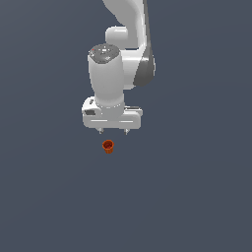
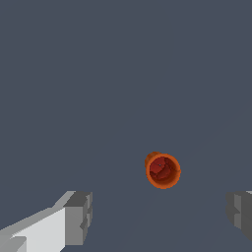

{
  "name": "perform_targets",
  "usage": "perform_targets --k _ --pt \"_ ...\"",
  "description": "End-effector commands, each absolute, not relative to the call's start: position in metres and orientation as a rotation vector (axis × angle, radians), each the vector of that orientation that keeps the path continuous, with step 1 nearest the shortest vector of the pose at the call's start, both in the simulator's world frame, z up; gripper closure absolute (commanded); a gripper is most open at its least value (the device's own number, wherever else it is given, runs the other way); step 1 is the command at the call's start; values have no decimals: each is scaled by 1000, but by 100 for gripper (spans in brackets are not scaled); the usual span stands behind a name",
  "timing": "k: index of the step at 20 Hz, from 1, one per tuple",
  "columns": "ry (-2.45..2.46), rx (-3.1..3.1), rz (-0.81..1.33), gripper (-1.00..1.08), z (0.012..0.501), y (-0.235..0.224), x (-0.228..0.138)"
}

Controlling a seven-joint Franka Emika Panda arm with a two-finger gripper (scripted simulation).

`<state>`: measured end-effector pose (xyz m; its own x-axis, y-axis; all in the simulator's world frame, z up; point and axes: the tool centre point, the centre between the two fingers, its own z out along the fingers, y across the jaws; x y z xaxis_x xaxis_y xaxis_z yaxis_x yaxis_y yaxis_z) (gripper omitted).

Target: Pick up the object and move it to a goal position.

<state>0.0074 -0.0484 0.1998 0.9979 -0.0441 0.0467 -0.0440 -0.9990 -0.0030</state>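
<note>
Hovering: the white Panda arm (image 1: 123, 54) hangs over a plain dark grey desk (image 1: 197, 197), its wrist pointing straight down.
Gripper: the gripper (image 1: 113, 131) is spread wide, with nothing between its jaws and nothing in its hold.
Fingers, exterior view: two short grey fingertips (image 1: 100, 131) poke out below the white gripper body, one toward the exterior view's left and one toward its right, well apart from each other.
Fingers, wrist view: the gripper (image 2: 160, 216) shows as two grey finger pads (image 2: 78, 217) at opposite sides of the picture, one on a white finger, the other partly cut off by the picture's edge.
Object: a small orange-red cup (image 1: 108, 146) with a round rim, much smaller than the gripper.
Object position: in the exterior view it appears just below the fingertips, closer to the finger on that view's left than to the other; it touches neither.
Object in wrist view: the cup (image 2: 163, 170) is seen from above, its darker red inside showing within the orange rim; it is a little tilted, with some outer wall visible on one side.
Relation to jaws: the cup lies beyond the line between the two pads, not between them.
Ribs: too small to make out on the cup's sides.
Contact with desk: cannot tell whether it stands upright or leans.
</note>
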Motion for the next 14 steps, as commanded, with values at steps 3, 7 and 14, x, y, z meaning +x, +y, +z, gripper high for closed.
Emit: perform_targets --k 3,7,14 --pt "99 -3136 -65 -92 190 -51 6" --pt "174 -3132 -50 -92 166 -59 3" --pt "363 -3118 -13 -92 109 -80 -9"
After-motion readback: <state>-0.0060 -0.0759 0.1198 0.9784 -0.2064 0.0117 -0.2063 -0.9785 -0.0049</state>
